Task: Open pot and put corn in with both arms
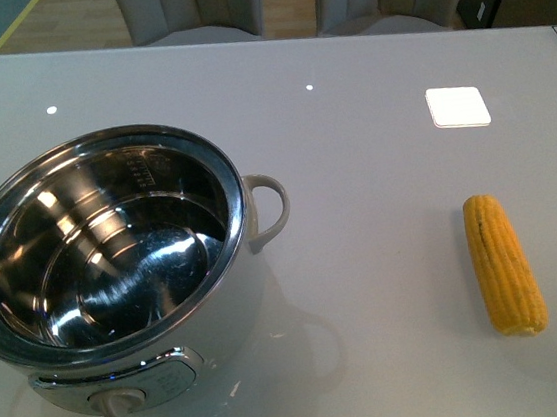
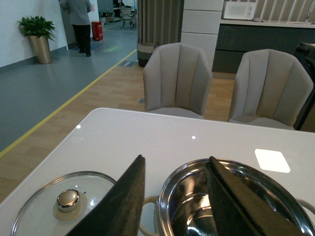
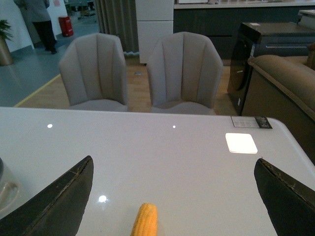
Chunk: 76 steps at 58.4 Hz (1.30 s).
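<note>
The white table (image 1: 357,189) held one open pot (image 1: 232,189) at frame left, one corn (image 1: 504,263) at lower right and one lid (image 2: 34,216), with the left gripper (image 2: 176,158) and right gripper (image 3: 173,160) both spread apart.

Pot (image 1: 232,192) on table (image 1: 375,167), near edge. Corn (image 1: 504,263) on table, right of pot, well apart, lying lengthwise front-to-back. Lid (image 2: 59,204) flat on table just beside pot. 2 chairs (image 1: 190,7) behind pot, past table's far edge.
</note>
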Tool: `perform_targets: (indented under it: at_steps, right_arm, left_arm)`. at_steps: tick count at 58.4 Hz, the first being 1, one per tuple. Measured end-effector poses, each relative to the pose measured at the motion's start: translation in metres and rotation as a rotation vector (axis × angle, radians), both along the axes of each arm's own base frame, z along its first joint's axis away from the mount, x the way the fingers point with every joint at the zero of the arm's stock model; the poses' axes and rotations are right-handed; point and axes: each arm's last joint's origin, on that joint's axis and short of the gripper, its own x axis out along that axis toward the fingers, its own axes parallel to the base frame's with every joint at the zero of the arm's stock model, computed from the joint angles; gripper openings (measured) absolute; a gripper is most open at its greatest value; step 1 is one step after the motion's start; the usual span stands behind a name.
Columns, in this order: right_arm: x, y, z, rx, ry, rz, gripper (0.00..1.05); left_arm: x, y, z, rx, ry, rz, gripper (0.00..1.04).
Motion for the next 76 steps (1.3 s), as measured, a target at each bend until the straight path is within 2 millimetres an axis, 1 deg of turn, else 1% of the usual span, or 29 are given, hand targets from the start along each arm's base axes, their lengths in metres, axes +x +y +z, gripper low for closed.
perform_targets:
  at_steps: [4,8,12,15,18,22,26,27,28,30,31,33,35,37,47,56,62,67,76]
  right_arm:
    - [0.0,0.0,0.0,0.0,0.0,0.0,0.96]
    - [0.0,0.0,0.0,0.0,0.0,0.0,0.96]
    - [0.0,0.0,0.0,0.0,0.0,0.0,0.96]
    - [0.0,0.0,0.0,0.0,0.0,0.0,0.96]
    - [0.0,0.0,0.0,0.0,0.0,0.0,0.96]
    - [0.0,0.0,0.0,0.0,0.0,0.0,0.96]
    - [0.0,0.0,0.0,0.0,0.003,-0.002,0.96]
    - [0.0,0.0,-0.001,0.035,0.08,-0.026,0.96]
    - [0.0,0.0,-0.001,0.06,0.121,-0.037,0.96]
    - [0.001,0.0,-0.001,0.126,0.291,-0.088,0.96]
    - [0.001,0.0,-0.001,0.142,0.335,-0.098,0.96]
    - [0.002,0.0,-0.004,0.204,0.478,-0.13,0.96]
    - [0.003,0.0,-0.008,0.232,0.549,-0.147,0.96]
    - [0.003,0.001,-0.012,0.263,0.584,-0.158,0.96]
    - [0.014,0.004,-0.014,0.289,0.603,-0.153,0.96]
    - [0.031,0.007,-0.02,0.267,0.638,-0.145,0.96]
    - [0.048,0.011,-0.023,0.251,0.65,-0.139,0.96]
    - [0.067,0.016,-0.026,0.234,0.676,-0.138,0.96]
    - [0.099,0.029,-0.04,0.194,0.75,-0.142,0.96]
  left_arm:
    - [0.0,0.0,0.0,0.0,0.0,0.0,0.58]
    - [0.0,0.0,0.0,0.0,0.0,0.0,0.72]
    - [0.0,0.0,0.0,0.0,0.0,0.0,0.82]
    - [0.0,0.0,0.0,0.0,0.0,0.0,0.93]
    - [0.0,0.0,0.0,0.002,0.0,0.0,1.0]
    - [0.0,0.0,0.0,0.003,0.0,0.0,0.98]
    - [0.0,0.0,0.0,0.003,0.0,0.0,0.98]
    - [0.0,0.0,0.0,0.003,0.0,0.0,0.98]
    - [0.0,0.0,0.0,0.003,0.0,0.0,0.98]
    - [0.0,0.0,0.0,0.003,0.0,0.001,0.98]
    - [0.0,0.0,0.0,0.003,0.0,0.0,0.98]
    - [0.0,0.0,0.0,0.003,0.0,-0.001,0.98]
    - [0.0,0.0,0.0,0.003,0.0,0.0,0.98]
    - [0.0,0.0,0.0,0.003,0.0,0.0,0.98]
    - [0.0,0.0,0.0,0.003,0.0,0.0,0.98]
    - [0.0,0.0,0.0,0.003,0.0,0.0,0.98]
    - [0.0,0.0,0.0,0.003,0.0,0.0,0.98]
    - [0.0,0.0,0.0,0.003,0.0,0.0,0.98]
    - [0.0,0.0,0.0,0.003,0.0,0.0,0.98]
